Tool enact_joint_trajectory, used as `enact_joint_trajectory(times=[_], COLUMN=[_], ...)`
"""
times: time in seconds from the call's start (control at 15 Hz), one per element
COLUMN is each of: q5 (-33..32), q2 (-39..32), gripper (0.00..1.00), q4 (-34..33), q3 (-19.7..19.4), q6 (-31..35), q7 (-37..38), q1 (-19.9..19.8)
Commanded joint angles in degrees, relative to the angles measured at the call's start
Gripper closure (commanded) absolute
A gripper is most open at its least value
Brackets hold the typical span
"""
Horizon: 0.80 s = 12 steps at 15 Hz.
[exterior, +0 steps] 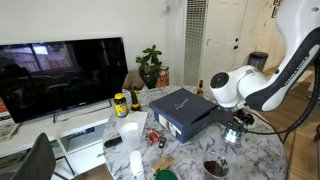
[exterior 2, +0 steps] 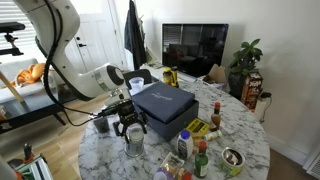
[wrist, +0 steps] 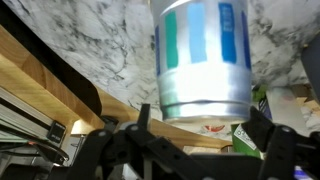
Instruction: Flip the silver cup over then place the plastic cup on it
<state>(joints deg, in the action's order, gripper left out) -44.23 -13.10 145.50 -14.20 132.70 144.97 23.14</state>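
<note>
The silver cup [wrist: 205,60] stands on the marble table and fills the wrist view, its shiny side striped blue and teal. It also shows in an exterior view [exterior 2: 134,147] just under the fingers. My gripper [wrist: 203,125] is open, with one finger on each side of the cup and small gaps to its wall. It shows in both exterior views [exterior: 238,130] [exterior 2: 133,128], low over the table next to the blue box. A small dark tumbler, apparently the plastic cup [exterior 2: 103,124], stands on the table beside the gripper.
A dark blue box [exterior: 180,108] lies mid-table beside the gripper. A tall white cup [exterior: 130,133], a yellow jar [exterior: 120,103], bottles [exterior 2: 200,155] and a small bowl [exterior 2: 232,158] crowd the rest of the table. A dark round dish [exterior: 214,168] sits near the table edge.
</note>
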Motion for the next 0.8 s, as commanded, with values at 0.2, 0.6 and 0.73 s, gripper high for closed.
enact_joint_trajectory(times=[0.2,0.6,0.73], q5=[-0.8,4.3,7.1], q2=[2.4,17.7,22.4], gripper=[0.00,0.00,0.00], q4=[1.2,9.5,11.9], q3=[9.0,11.0,11.2], q6=[-0.5,0.7,1.0], q7=[-0.3,-22.0,-30.6], q1=[-9.7,-17.1,-18.1])
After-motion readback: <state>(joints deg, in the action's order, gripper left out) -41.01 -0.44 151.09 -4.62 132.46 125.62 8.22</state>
